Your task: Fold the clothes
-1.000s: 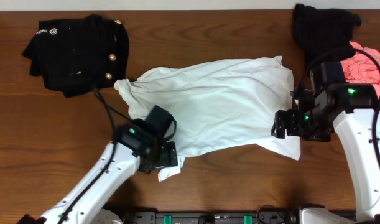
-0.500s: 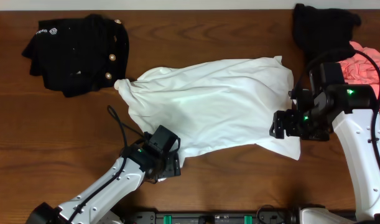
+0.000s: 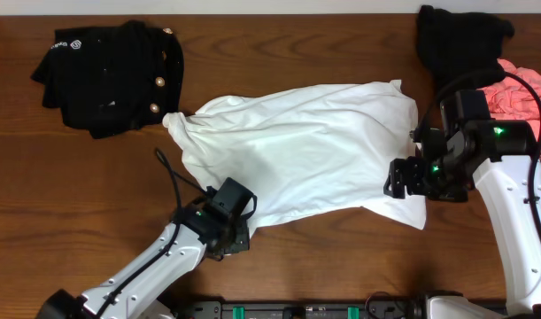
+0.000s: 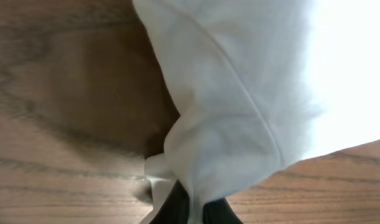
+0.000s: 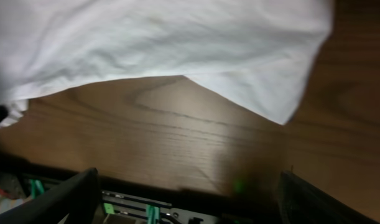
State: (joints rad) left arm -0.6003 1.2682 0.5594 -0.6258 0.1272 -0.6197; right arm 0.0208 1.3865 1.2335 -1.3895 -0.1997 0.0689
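Overhead, the white T-shirt (image 3: 305, 142) lies spread mid-desk (image 3: 75, 195). The left gripper (image 3: 238, 237) is at its left corner and the right gripper (image 3: 401, 182) at its right corner, both toward the near edge. The left wrist view shows the fingers (image 4: 177, 208) pinched shut on bunched cloth. The right wrist view shows its fingers (image 5: 329, 205) wide apart and empty, the hem just ahead. The step in hand looks like taking hold of both corners, so the right should close on its corner before lifting.

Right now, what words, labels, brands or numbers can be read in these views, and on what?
Small white print on the black gold-buttoned garment, near its upper left corner: too small to read.
On the white T-shirt: no text showing in any view.
Nothing else is legible.
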